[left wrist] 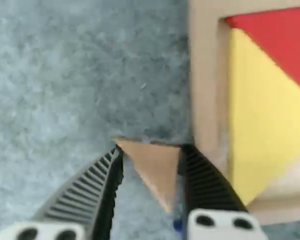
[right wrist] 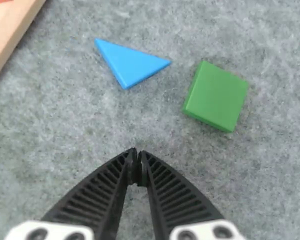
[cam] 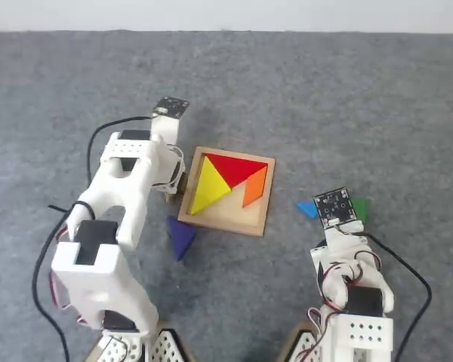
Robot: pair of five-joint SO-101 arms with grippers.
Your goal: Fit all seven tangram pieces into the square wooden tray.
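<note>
High view: the tray (cam: 225, 222) lies in the middle of the grey mat (cam: 325, 98), turned a little askew. Three pieces lie in it: a red triangle (cam: 234, 167) along the far side, a yellow triangle (cam: 206, 188) touching it on the left-arm side, and an orange piece (cam: 254, 188) under the red one towards the right-arm side. The near part of the tray floor is bare wood.

A dark blue triangle (cam: 181, 236) lies on the mat just beside the tray's near corner on the left-arm side. On the other side, apart from the tray, a light blue triangle (cam: 308, 209) and a green square (cam: 360, 208) lie near each other, both partly covered by the right arm's wrist.

Left wrist view: the left gripper (left wrist: 152, 151) is partly open, and its two fingers (left wrist: 107, 182) press against the sides of a tan triangle (left wrist: 155, 167). That piece is just beside the tray's outer wall, outside it, with red and yellow visible past the wall.

Right wrist view: the right gripper (right wrist: 136, 167) is closed, tips meeting, with nothing between them. It hangs over bare mat, short of the light blue triangle and green square, touching neither.
</note>
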